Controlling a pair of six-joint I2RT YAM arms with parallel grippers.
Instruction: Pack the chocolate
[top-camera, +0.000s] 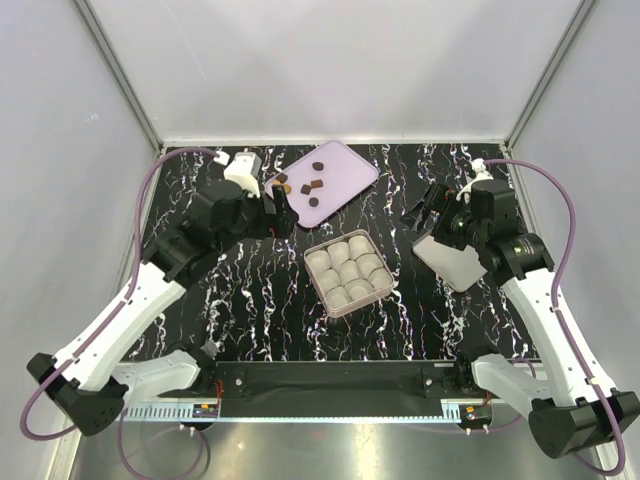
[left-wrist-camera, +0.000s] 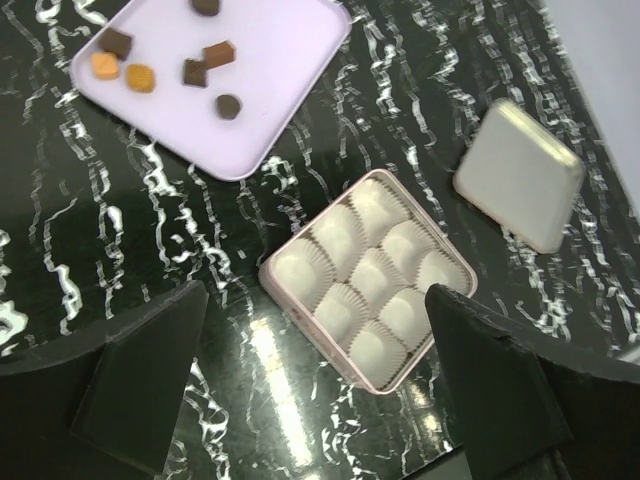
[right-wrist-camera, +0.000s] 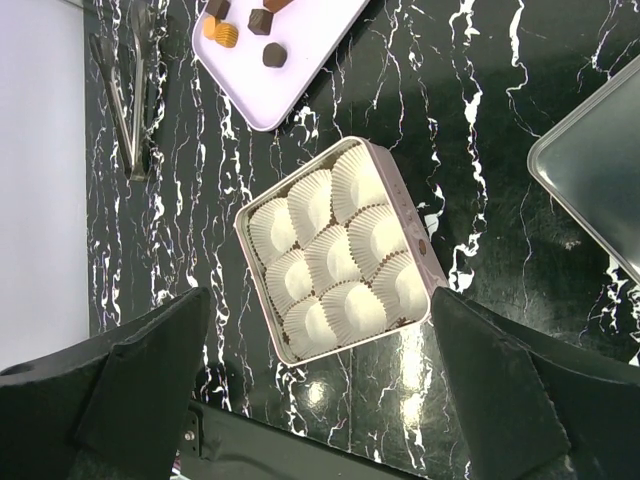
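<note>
1. Top external view: the chocolate lay as a few loose pieces on a pale lilac tray at the back of the worktop. None sat in the box of white paper cups just in front of the tray. The left tool hung at the tray's left edge. The right tool hung over the lid, which lay right of the box and apart from it. From here I could not tell how wide either tool stood.

2. Left wrist view: the left tool had its fingers spread wide and held nothing. Dark and orange pieces lay apart from one another on the tray, so one could probably be taken alone. They looked tiny, light and stiff, likely slick and easily scarred. A gentle pinch across two opposite sides seemed best, since a hard squeeze might flick a piece away.

3. Right wrist view: the right tool was likewise splayed and empty to the right of the box. All nine cups were unfilled. They looked thin and soft, apt to crumple or shift if a finger caught one. Tongs lay on the worktop beside the tray, away from the box. Nothing blocked the path from tray to box, though the tray's raised rim could hinder a low approach.
</note>
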